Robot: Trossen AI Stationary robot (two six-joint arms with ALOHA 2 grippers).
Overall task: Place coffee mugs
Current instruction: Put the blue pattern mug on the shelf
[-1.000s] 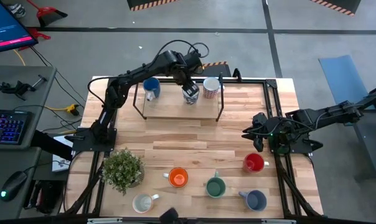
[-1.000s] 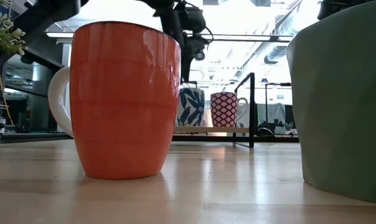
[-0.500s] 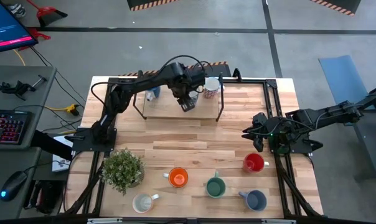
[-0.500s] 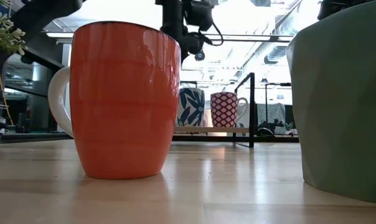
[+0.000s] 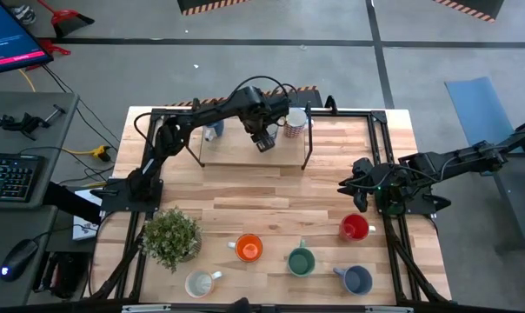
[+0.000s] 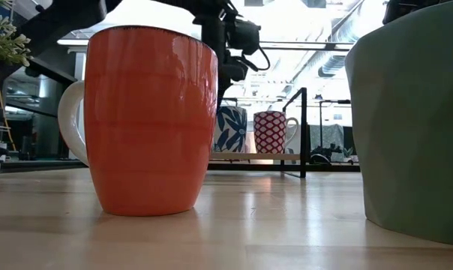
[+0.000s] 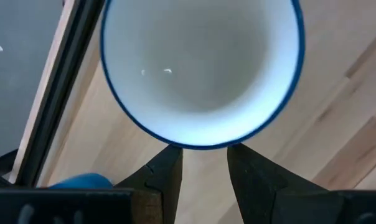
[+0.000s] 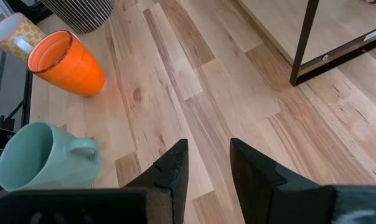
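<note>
My left gripper [image 7: 203,155] is open, and in the high view it [image 5: 262,142] hangs above the rack shelf [image 5: 236,154] at the table's far side. Right below it a blue-leaf mug [image 6: 230,129] stands on its base on the shelf. Its blue rim [image 7: 200,144] lies just ahead of the fingertips, and they do not touch it. A blue mug [image 5: 212,130] and a red-patterned mug [image 5: 295,123] stand on the same shelf. My right gripper [image 8: 206,149] is open and waits over the table's right side [image 5: 356,187].
A red mug [image 5: 355,228], an orange mug [image 5: 248,249], a green mug [image 5: 301,260], a slate-blue mug [image 5: 356,279] and a cream mug [image 5: 200,283] stand along the near edge. A potted plant [image 5: 171,236] is near left. Bare wood lies mid-table.
My left gripper has come down toward the top of the blue-leaf mug and shifted a little toward the near edge. The mug stays upright on the shelf where it stood.
</note>
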